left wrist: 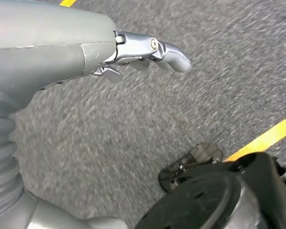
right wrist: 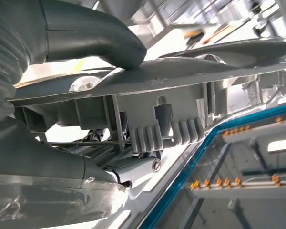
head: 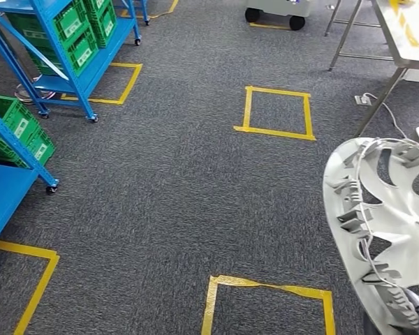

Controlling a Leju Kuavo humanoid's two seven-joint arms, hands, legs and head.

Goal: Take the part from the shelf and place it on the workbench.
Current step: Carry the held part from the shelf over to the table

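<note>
We see the round, silvery-grey plastic wheel-cover part point(head: 386, 230) at the near right, held up over the grey carpeted floor point(head: 186, 188), with its ribbed inner side turned towards us. Our right hand point(right wrist: 80, 95) holds it by the rim, the thick grey thumb pressed on one face and the darker fingers point(right wrist: 134, 169) beneath the clips. Our left hand point(left wrist: 134, 52) hangs over the carpet, fingers stretched out, holding nothing; blue shelving with green crates point(head: 75, 42) stands far left.

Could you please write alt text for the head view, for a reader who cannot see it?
A large round silver-grey plastic wheel-cover part, its ribbed back showing, is carried at the right edge over grey carpet marked with yellow tape squares. Blue metal shelving holding green plastic crates stands at the left.
</note>
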